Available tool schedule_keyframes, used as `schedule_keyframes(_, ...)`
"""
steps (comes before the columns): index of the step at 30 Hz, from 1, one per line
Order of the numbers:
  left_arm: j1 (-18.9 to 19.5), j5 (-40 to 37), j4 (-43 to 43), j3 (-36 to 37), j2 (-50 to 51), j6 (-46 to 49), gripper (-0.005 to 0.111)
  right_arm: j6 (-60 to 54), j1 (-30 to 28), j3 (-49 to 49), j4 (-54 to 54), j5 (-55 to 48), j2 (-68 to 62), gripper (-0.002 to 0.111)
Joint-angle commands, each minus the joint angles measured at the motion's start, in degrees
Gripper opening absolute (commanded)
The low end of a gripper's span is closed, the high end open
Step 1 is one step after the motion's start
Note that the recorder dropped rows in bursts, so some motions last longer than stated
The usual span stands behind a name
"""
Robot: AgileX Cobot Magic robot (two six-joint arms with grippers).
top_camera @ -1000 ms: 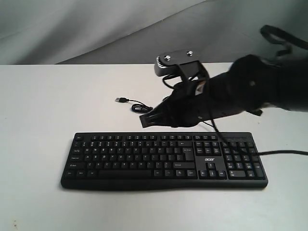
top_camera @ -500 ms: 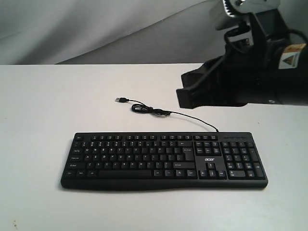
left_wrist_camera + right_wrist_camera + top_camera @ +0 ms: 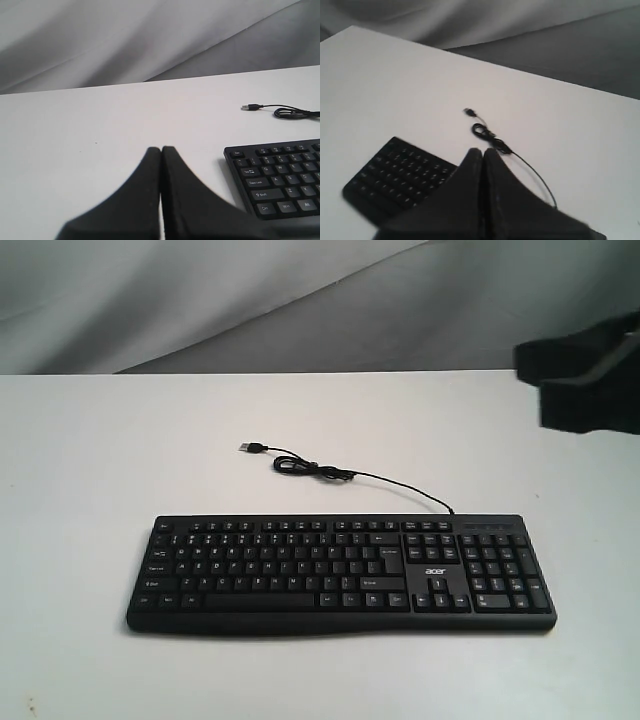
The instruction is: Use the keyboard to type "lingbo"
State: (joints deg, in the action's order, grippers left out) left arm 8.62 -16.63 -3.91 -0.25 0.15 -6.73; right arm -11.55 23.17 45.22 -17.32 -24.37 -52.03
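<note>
The black keyboard (image 3: pixel 340 572) with a white acer logo lies flat across the front of the white table (image 3: pixel 120 460). Its thin cable (image 3: pixel 350 475) coils behind it and ends in a loose USB plug (image 3: pixel 252 448). At the exterior view's right edge my right arm (image 3: pixel 590 380) shows only as a dark blur, high above the table. My right gripper (image 3: pixel 482 152) is shut and empty, raised above the keyboard (image 3: pixel 395 175) and the cable (image 3: pixel 490 137). My left gripper (image 3: pixel 161 150) is shut and empty, over bare table beside the keyboard's (image 3: pixel 280 177) Esc end.
A grey cloth backdrop (image 3: pixel 250 300) hangs behind the table's far edge. The cable (image 3: pixel 292 112) and its USB plug (image 3: pixel 249 106) lie on the table behind the keyboard. Bare white table surrounds the keyboard on all sides.
My right arm has pulled up and away to the right, from just above the keyboard's middle to the exterior view's right edge. The keyboard and cable have not moved.
</note>
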Motion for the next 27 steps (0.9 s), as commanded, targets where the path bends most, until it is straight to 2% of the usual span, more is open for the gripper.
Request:
schedule_keyframes(1,0.11,0.26,0.46,0.25,-0.15,-0.23,0.001,-0.38,-10.61,-8.57,-4.94,3.54,8.86,0.0)
schedule_keyframes(7,0.11,0.26,0.46,0.25,-0.15,-0.23,0.001,-0.65,-22.3,-23.71,-5.12,8.41,25.86,0.0)
schedule_keyframes(12,0.11,0.26,0.46,0.25,-0.15,-0.23,0.001,-0.77,-29.48,-30.16,-2.14,8.69,35.64,0.0)
schedule_keyframes(19,0.11,0.26,0.46,0.25,-0.15,-0.23,0.001,-3.82,-28.38,-35.27,2.85,9.75,39.58,0.0)
schedule_keyframes(27,0.11,0.26,0.46,0.25,-0.15,-0.23,0.001,-3.82,-28.38,-43.55,3.23,14.98,43.93,0.0)
